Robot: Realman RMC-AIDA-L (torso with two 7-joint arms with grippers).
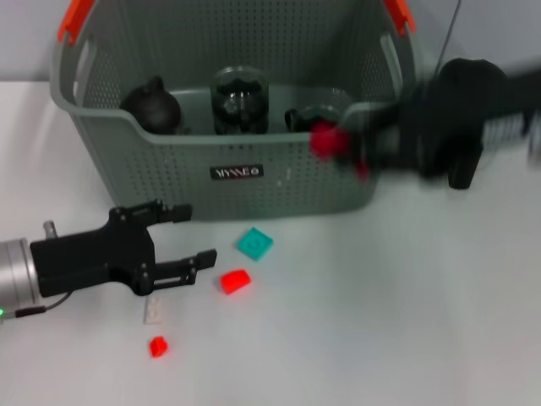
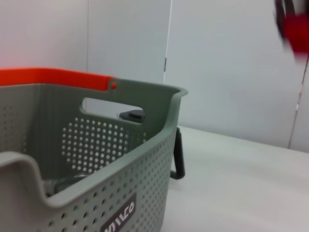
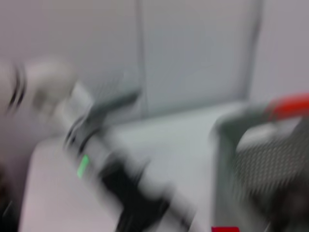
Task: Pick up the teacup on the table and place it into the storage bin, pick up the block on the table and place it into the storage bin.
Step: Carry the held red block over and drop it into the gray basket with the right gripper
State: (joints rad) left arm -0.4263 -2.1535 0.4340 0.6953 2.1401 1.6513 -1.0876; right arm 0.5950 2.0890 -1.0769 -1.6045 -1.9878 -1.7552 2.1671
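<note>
The fingers of the right gripper (image 1: 338,145) are pinched on a red block (image 1: 323,139), which hangs at the front right corner of the storage bin (image 1: 279,182), above its rim. The arm behind it is smeared by motion. In the right wrist view only a sliver of red (image 3: 225,228) shows at the picture's edge, beside the blurred bin wall (image 3: 227,159).

The storage bin stands at the back of the white table (image 1: 406,304), its orange-red handles (image 1: 73,19) raised and its black label (image 1: 237,172) facing the robot. Inside sit a dark round teapot-like vessel (image 1: 154,106), a clear glass teacup (image 1: 240,100) and a second glass piece (image 1: 314,114) near the right wall.

On the table in front of the bin lie a teal block (image 1: 254,244), a red block (image 1: 235,281), a small red piece (image 1: 157,346) and a pale flat piece (image 1: 154,309).

The left gripper (image 1: 196,235) hovers low over the table just left of those blocks, its fingers spread apart and holding nothing.
</note>
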